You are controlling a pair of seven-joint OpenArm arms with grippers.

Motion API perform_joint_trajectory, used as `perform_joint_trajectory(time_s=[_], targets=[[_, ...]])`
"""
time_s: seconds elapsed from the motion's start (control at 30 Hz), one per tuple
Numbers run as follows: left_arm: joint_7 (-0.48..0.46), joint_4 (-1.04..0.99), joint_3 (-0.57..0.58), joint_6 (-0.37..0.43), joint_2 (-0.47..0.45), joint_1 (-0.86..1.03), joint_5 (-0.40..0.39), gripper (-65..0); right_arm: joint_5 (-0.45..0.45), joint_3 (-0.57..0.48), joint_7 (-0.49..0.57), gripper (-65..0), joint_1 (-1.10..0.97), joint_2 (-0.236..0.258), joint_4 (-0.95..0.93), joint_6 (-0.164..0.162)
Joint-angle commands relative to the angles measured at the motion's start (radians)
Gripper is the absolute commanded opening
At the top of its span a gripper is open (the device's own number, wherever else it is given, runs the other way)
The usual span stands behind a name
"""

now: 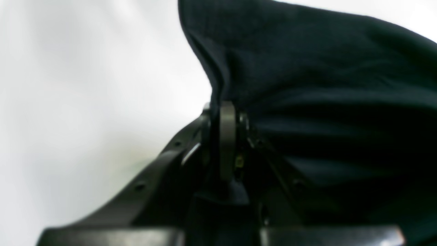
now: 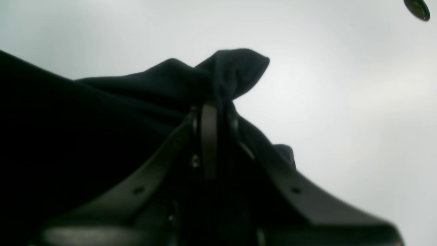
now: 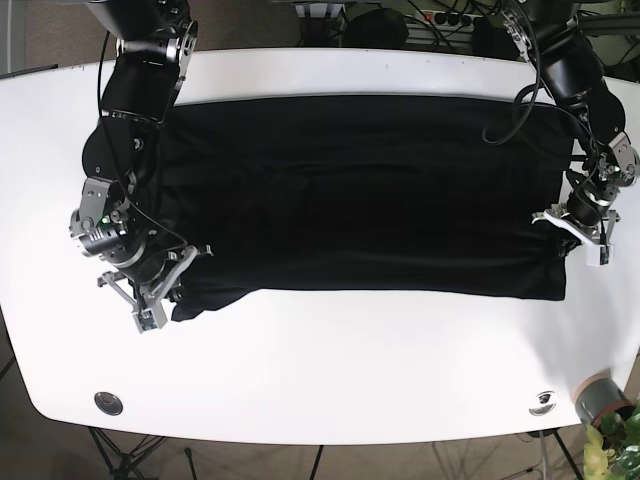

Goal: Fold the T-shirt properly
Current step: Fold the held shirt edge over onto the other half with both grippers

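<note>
The black T-shirt (image 3: 360,195) lies spread across the white table, wide from left to right. My left gripper (image 3: 578,232) is at its right edge, shut on a fold of the cloth (image 1: 307,95), which rises above the closed fingers (image 1: 227,136). My right gripper (image 3: 160,290) is at the shirt's lower left corner, shut on a bunched tip of fabric (image 2: 232,71) that sticks up past its fingers (image 2: 209,136). Both pinched edges are lifted slightly off the table.
White table (image 3: 350,370) stretches bare in front of the shirt. A round black fitting (image 3: 107,402) sits at the front left, another (image 3: 543,402) at the front right. A grey pot with a plant (image 3: 602,400) stands at the table's front right corner.
</note>
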Motion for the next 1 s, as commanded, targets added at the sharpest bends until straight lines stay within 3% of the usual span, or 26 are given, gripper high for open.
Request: perform_joint_trajectory(time_s=[0.0, 0.43, 0.87, 0.97], targets=[[-0.023, 0.034, -0.006, 0.004, -0.024, 0.016, -0.011, -65.0, -0.008, 0.035, -0.004, -62.8, -0.003, -0.005, 0.076, -0.006], [-0.021, 0.042, -0.008, 0.002, -0.026, 0.136, -0.011, -65.0, -0.008, 0.046, -0.030, -62.8, -0.237, -0.062, 0.298, -0.006], [-0.020, 0.042, -0.074, 0.002, -0.027, 0.238, -0.011, -65.0, -0.010, 0.075, -0.030, -62.8, -0.405, -0.125, 0.344, -0.007], [-0.020, 0.042, -0.077, -0.034, -0.027, 0.260, -0.011, -65.0, -0.010, 0.100, -0.030, -62.8, -0.433, -0.142, 0.349, -0.006]])
